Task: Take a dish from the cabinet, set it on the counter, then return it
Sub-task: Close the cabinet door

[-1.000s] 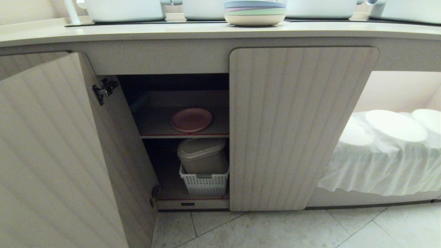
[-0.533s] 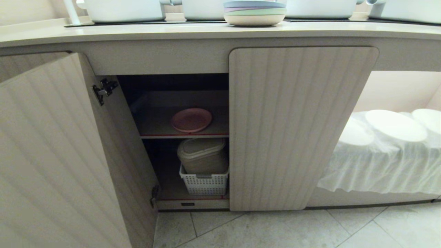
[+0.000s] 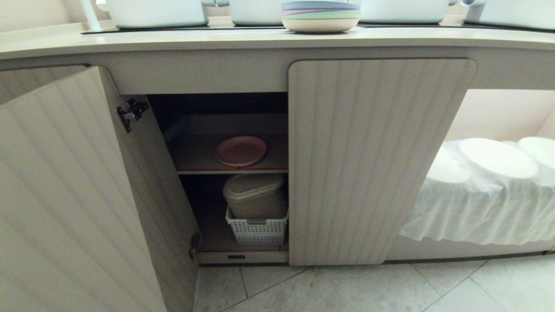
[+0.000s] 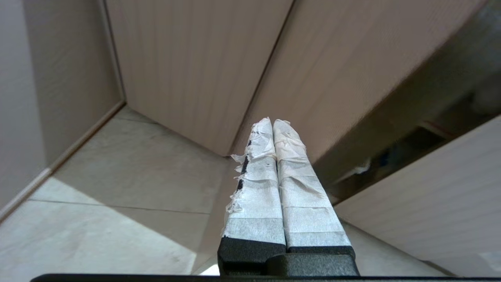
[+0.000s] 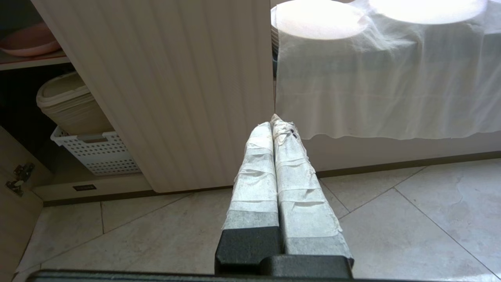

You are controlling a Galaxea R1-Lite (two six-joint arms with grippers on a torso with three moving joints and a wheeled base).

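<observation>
Nearest, on the tiled floor [image 3: 347, 290]: left gripper [image 4: 273, 122] low beside the swung-open left door [image 3: 65, 195], taped fingers [image 4: 256, 188] pressed together, empty. Right gripper [image 5: 276, 121] likewise low over the tiles, fingers [image 5: 297, 184] together on nothing, facing the shut right door [image 3: 373, 160].

Inside the open cabinet [image 3: 195, 78], bottom compartment: white perforated basket [image 3: 258, 229] holding a lidded beige container [image 3: 255, 195]. Above, on the grey red-edged shelf [image 3: 195, 160]: pink dish [image 3: 241, 150], lying flat, alone, close to the shelf's front edge.

To the right, doorless recess with white discs [image 3: 498, 157] on draped white cloth [image 3: 477, 212].

Farthest and highest, cream surface [image 3: 173, 39] with a stack of pastel plates [image 3: 321, 16], blue uppermost, and white pots [image 3: 156, 12] on black hob glass.

Seen only from the head: surface and stack. Seen only from the left wrist: outer face of the open door and a wall corner. Neither gripper within the head view.
</observation>
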